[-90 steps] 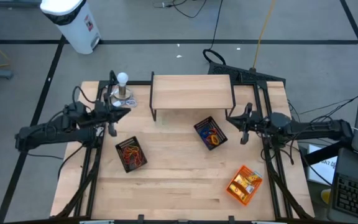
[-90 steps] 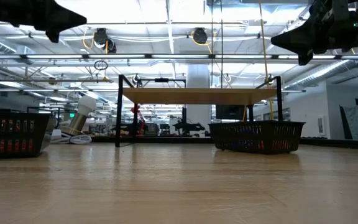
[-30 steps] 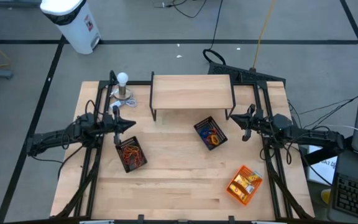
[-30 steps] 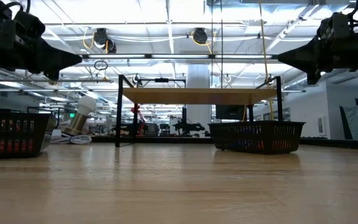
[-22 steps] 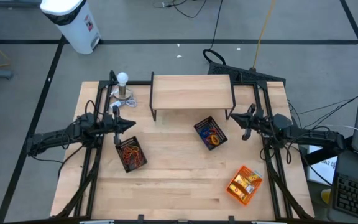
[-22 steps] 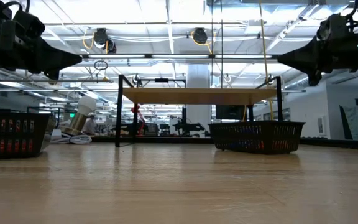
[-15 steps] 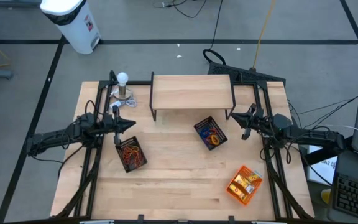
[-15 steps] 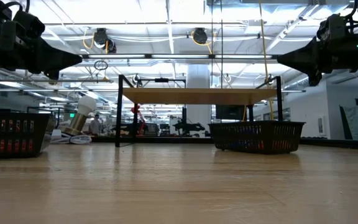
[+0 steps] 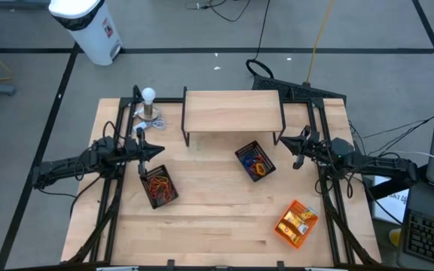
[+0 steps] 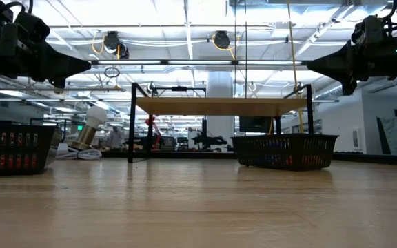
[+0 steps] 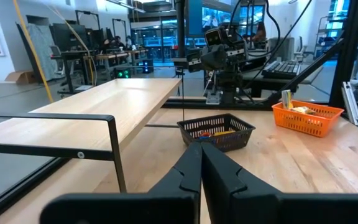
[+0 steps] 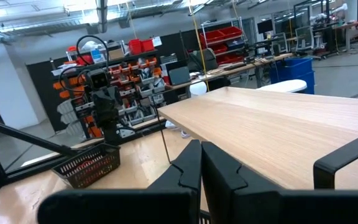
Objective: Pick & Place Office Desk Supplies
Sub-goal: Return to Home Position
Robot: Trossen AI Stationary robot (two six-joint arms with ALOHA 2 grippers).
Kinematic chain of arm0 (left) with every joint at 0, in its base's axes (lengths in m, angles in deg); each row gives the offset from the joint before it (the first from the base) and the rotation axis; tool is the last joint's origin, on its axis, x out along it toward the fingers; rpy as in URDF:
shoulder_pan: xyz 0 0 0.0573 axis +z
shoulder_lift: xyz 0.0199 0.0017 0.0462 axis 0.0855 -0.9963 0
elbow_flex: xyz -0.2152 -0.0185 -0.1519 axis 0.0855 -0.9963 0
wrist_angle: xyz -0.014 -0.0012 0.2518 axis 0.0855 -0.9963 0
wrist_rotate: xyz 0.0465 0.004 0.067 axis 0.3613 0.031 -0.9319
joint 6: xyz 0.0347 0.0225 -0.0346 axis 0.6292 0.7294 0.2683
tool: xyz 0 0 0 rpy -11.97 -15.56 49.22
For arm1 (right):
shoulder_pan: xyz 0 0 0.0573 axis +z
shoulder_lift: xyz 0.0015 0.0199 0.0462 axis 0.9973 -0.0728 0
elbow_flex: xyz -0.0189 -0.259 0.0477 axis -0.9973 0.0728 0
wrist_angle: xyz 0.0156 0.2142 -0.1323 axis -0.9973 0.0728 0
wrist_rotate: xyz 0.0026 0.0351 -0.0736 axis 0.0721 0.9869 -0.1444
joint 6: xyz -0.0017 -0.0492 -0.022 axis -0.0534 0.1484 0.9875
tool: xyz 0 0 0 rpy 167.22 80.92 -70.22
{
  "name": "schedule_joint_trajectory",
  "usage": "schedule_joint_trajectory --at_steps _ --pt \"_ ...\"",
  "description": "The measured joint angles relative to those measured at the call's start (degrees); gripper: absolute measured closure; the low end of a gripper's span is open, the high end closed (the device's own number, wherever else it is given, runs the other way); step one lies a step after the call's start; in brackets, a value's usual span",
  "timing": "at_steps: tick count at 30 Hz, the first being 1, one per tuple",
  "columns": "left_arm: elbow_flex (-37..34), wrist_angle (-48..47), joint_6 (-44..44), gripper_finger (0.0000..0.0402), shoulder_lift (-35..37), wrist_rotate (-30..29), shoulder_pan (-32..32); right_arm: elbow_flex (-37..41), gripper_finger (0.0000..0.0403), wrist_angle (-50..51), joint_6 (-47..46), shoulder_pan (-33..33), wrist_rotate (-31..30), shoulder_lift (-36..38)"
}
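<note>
Frankly, we see little to spoil: the rubber bands [image 9: 159, 188] lie in the black trays [image 9: 143, 179] at 9 and 2 o'clock on the counter [image 9: 217, 218], so the left pincer [image 9: 155, 149] and right pincer [image 9: 288, 145], both pressed together and empty, could upset them only by dipping low.
</note>
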Motion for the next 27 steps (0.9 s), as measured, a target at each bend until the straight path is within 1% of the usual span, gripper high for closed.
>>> schedule_joint_trajectory --at_steps 5,8,19,27 --pt "0.0 0.03 0.0 0.0382 0.0 -0.02 0.0 0.0 0.0403 0.01 0.0 0.0 0.0 0.0" --pt "0.0 0.03 0.0 0.0379 0.0 -0.02 0.0 0.0 0.0403 -0.01 0.0 0.0 0.0 0.0" --pt "0.0 0.06 0.0 0.0399 0.0 -0.04 0.0 0.0 0.0403 0.0 0.0 0.0 0.03 0.0" --pt "0.0 0.07 0.01 0.0377 0.0 -0.07 0.0 0.0 0.0403 0.01 0.0 0.0 0.03 0.0"
